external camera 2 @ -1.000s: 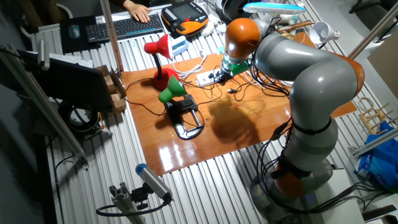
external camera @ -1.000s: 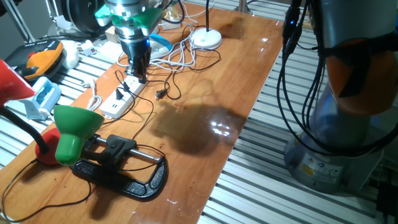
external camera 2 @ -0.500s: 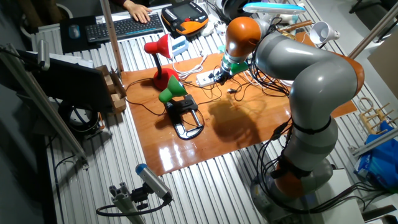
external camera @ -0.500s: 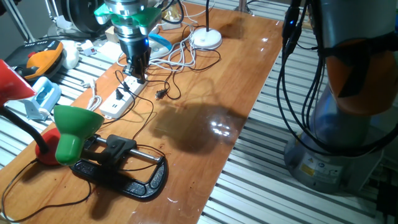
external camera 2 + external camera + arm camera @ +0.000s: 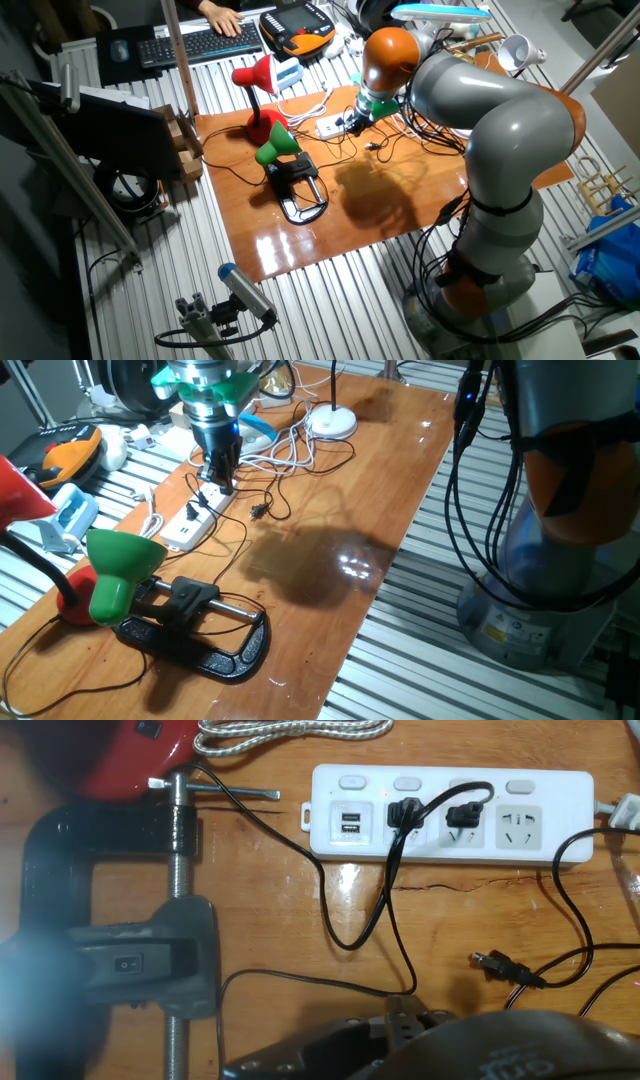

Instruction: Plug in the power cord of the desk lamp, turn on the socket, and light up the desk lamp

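Observation:
The socket (image 5: pixel 520 820) is a long white strip with a row of small switches (image 5: pixel 408 783); it also shows in one fixed view (image 5: pixel 192 522) and the other fixed view (image 5: pixel 328 126). Two black plugs (image 5: pixel 403 812) sit in its middle outlets. A third black plug (image 5: pixel 498 964) lies loose on the wood (image 5: pixel 258 512). The green desk lamp (image 5: pixel 118 565) is held by a black clamp (image 5: pixel 200 635). My gripper (image 5: pixel 222 478) hangs high over the table, beside the socket, fingers together and holding nothing; its tips (image 5: pixel 402 1012) show at the bottom of the hand view.
A red lamp (image 5: pixel 255 80) stands left of the green one, its base (image 5: pixel 135 750) beside the clamp screw (image 5: pixel 178 840). A white lamp base (image 5: pixel 332 422) and coiled white cables (image 5: pixel 290 455) lie behind the socket. Black cords (image 5: pixel 345 920) cross the wooden table (image 5: pixel 330 560).

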You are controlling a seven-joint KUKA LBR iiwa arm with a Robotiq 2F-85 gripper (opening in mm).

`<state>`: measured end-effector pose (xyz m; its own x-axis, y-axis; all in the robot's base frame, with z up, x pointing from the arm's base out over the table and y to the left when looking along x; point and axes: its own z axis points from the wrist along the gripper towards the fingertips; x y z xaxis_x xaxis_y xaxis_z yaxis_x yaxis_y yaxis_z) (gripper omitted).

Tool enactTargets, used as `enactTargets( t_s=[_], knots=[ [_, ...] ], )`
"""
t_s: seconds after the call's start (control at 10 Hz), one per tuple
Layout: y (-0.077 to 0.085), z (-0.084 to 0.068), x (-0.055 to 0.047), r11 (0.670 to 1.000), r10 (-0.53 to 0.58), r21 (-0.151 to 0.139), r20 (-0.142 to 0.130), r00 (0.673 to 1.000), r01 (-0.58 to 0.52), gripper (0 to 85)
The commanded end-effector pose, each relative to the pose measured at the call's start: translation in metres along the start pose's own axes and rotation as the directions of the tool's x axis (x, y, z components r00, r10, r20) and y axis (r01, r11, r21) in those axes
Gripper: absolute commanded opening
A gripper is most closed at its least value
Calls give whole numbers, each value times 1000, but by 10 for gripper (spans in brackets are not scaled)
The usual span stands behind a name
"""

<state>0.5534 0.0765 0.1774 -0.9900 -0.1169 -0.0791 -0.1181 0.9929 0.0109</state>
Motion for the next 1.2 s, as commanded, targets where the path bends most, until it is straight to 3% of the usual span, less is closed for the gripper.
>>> enactTargets(
  t_s=[0.0,0.4,0.5,0.6,1.1],
  knots=[
    [0,0,0,1000,2,0,1,1000,-2,0],
    [4,1,-2,999,24,-21,-15,1000,-25,0],
    [4,1,-2,1000,18,-12,-11,1000,-18,0],
    [3,0,-2,1000,-9,17,4,1000,9,0],
    [2,-5,-3,1000,0,2,0,1000,0,0]
  ],
)
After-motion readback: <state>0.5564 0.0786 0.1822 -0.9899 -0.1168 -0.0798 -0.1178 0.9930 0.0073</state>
